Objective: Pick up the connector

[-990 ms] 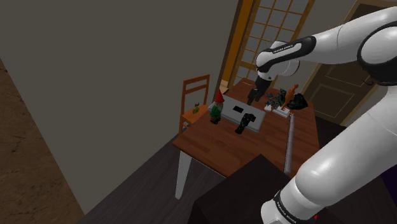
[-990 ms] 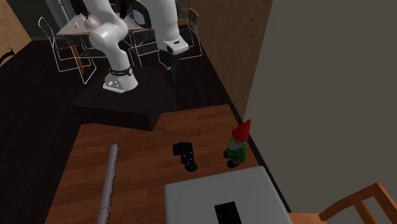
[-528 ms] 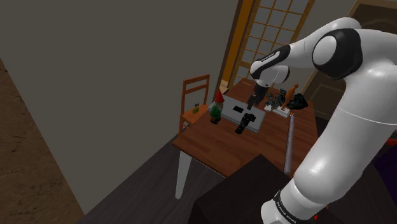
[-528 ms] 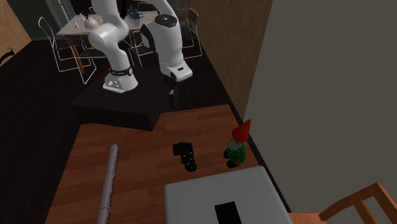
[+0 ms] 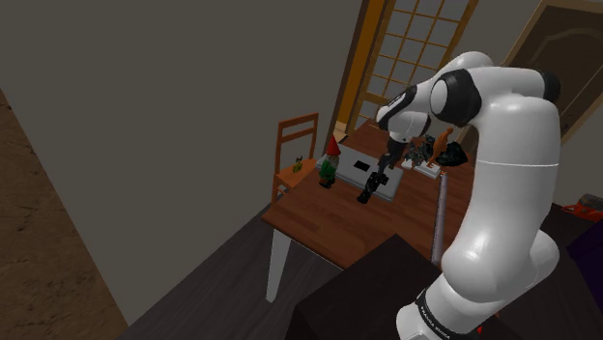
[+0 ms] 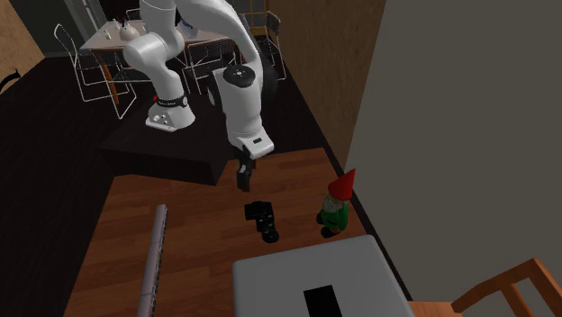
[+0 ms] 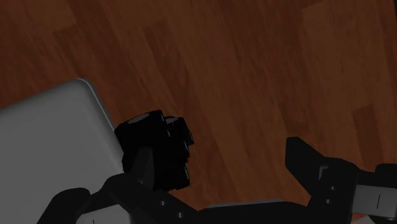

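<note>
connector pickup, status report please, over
Open claw hovering near black connector, no contact. It lies on wooden table by grey slab corner. Red-hatted gnome beside it, off the approach.

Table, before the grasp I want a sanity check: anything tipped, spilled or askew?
Nothing stands out. The black connector lies on the wooden table near the grey slab's corner, the gnome stands upright, and the grey rod lies flat.

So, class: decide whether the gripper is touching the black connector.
Apart. The second exterior view shows bare table between the gripper and the connector.
</note>
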`<action>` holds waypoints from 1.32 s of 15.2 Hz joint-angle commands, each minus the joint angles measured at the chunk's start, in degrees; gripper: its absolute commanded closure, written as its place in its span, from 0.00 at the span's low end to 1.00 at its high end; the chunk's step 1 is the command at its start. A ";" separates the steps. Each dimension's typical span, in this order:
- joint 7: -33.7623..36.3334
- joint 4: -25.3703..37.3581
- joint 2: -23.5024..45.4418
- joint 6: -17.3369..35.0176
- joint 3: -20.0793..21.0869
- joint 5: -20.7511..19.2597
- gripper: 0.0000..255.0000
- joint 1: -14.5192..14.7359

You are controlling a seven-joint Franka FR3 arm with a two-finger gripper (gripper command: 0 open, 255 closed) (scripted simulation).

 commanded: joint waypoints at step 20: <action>-3.52 13.24 17.18 2.04 3.84 5.02 1.00 -7.33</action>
